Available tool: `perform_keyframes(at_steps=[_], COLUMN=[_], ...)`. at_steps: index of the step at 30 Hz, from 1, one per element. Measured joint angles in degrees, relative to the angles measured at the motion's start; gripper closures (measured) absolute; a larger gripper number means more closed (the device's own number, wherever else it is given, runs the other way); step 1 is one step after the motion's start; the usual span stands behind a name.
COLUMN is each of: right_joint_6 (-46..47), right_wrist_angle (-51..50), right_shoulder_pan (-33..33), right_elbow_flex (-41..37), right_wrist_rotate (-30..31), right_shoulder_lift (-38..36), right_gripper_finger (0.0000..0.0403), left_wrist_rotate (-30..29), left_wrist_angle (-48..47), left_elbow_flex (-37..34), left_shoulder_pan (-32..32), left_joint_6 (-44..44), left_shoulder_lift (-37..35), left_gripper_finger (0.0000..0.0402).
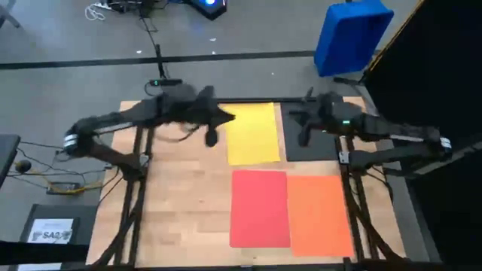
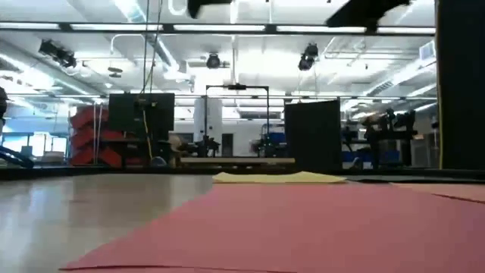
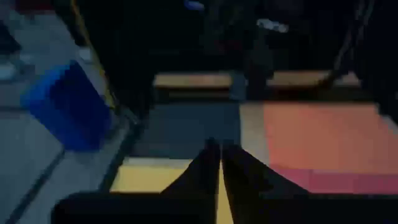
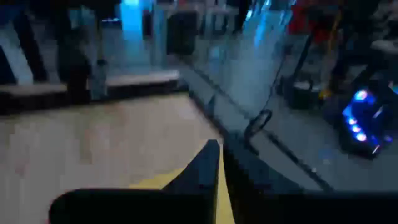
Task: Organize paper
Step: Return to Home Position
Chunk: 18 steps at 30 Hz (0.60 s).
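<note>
From above, four flat rectangles of colour lie in a two-by-two block on the pale wooden table (image 1: 181, 218). The thin yellow paper sheet (image 1: 254, 133) and the black paper sheet (image 1: 320, 147) lie in the row nearer the blue plastic bin (image 1: 352, 34), which stands off the table. The red paper sheet (image 1: 260, 208) and the orange paper sheet (image 1: 320, 214) touch along one edge in the other row. Whether each is one sheet or several cannot be told. The left gripper (image 1: 212, 138) hangs just off the yellow sheet's left edge, and the right gripper (image 1: 303, 137) hovers over the black sheet's left part.

At table height, the red sheet fills the foreground, lying flat, with the yellow one low behind it. The arms are only dark shapes at the top edge, well clear of the paper.

In the left wrist view, that arm's fingers (image 3: 205, 171) are pressed together on nothing. The black and orange sheets lie beyond them.

In the right wrist view, its fingers (image 4: 208, 165) are likewise together and empty, with a sliver of yellow beneath.

The sorting looks finished — each colour has its own place — so the step in hand is probably the retreat to rest. That calls for both arms to draw outward without brushing the sheets, since light paper slides easily.
</note>
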Motion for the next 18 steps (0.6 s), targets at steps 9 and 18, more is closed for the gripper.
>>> perform_keyframes(at_steps=[9,18], right_joint_6=[4.0,9.3], right_wrist_angle=[26.3,29.6], right_shoulder_pan=[0.1,0.1], right_elbow_flex=[-29.7,-43.6], right_wrist_rotate=[-10.0,-9.0], right_shoulder_lift=[-27.7,-38.8], right_gripper_finger=[0.0403,0.0402], left_wrist_rotate=[-3.6,-6.3], left_wrist_angle=[23.7,17.9], left_elbow_flex=[-35.4,-49.2], left_shoulder_pan=[-3.2,-3.3], left_joint_6=[-8.1,-11.0], left_shoulder_lift=[-26.2,-51.9], left_gripper_finger=[0.0402,0.0402])
